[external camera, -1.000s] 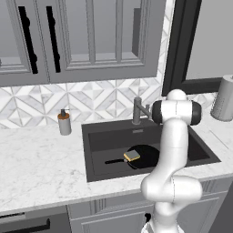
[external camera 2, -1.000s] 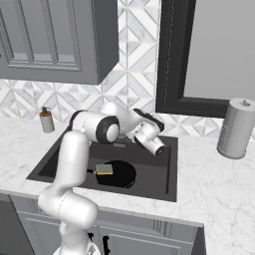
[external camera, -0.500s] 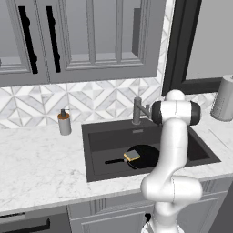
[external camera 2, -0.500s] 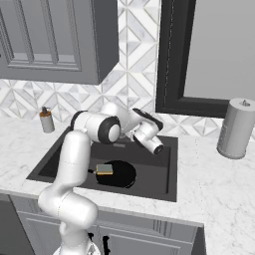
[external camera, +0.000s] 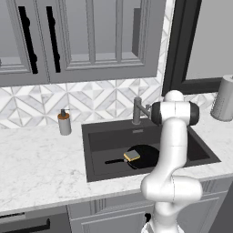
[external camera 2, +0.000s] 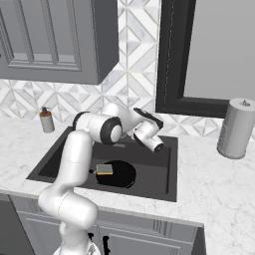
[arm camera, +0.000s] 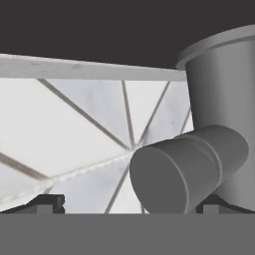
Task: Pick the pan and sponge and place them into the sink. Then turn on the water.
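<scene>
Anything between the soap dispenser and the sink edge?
No. In the left base view, bare marble counter runs from the soap dispenser to the sink rim; nothing stands between them. The right base view agrees.

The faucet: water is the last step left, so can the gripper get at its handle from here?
Probably yes: the gripper is open, and the faucet handle stub lies just ahead between its fingertips with nothing between.

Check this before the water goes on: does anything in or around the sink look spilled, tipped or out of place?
Nothing stands out. The pan lies flat in the sink with the sponge resting on it, the soap dispenser stands upright on the counter, and no water runs from the faucet.
</scene>
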You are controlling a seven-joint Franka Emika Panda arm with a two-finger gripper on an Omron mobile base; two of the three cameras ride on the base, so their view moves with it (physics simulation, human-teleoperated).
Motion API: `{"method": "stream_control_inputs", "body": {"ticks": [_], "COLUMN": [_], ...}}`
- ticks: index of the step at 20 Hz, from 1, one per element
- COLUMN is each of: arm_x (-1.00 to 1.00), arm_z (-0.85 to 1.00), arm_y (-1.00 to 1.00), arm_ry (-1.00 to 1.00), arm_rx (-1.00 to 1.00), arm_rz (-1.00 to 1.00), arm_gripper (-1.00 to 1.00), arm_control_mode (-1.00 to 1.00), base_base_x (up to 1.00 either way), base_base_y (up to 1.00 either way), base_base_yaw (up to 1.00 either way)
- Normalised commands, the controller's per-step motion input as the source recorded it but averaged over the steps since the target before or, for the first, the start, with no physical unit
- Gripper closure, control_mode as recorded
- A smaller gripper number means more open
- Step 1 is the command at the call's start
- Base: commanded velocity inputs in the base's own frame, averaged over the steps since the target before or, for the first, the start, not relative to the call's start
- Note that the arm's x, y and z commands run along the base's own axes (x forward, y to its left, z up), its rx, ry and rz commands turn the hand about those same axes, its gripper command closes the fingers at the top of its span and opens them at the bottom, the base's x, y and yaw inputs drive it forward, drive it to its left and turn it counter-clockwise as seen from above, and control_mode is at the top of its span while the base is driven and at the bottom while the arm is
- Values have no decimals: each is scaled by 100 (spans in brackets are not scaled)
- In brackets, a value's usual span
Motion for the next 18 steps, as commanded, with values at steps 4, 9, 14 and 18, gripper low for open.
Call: {"method": "stream_control_inputs", "body": {"ticks": [4, 9, 14, 18], "arm_x": [19, 17, 18, 19], "arm_z": [2, 14, 13, 2], "arm_y": [0, 4, -2, -26], "arm_ry": [-1, -3, -4, -2], "arm_rx": [0, 0, 0, 2], "arm_rz": [0, 0, 0, 0], "arm_gripper": [-100, 100, 100, 100], "arm_control_mode": [-100, -100, -100, -100], "base_base_x": [0, 0, 0, 0], "base_base_y": [0, 0, 0, 0], "base_base_yaw": [0, 0, 0, 0]}}
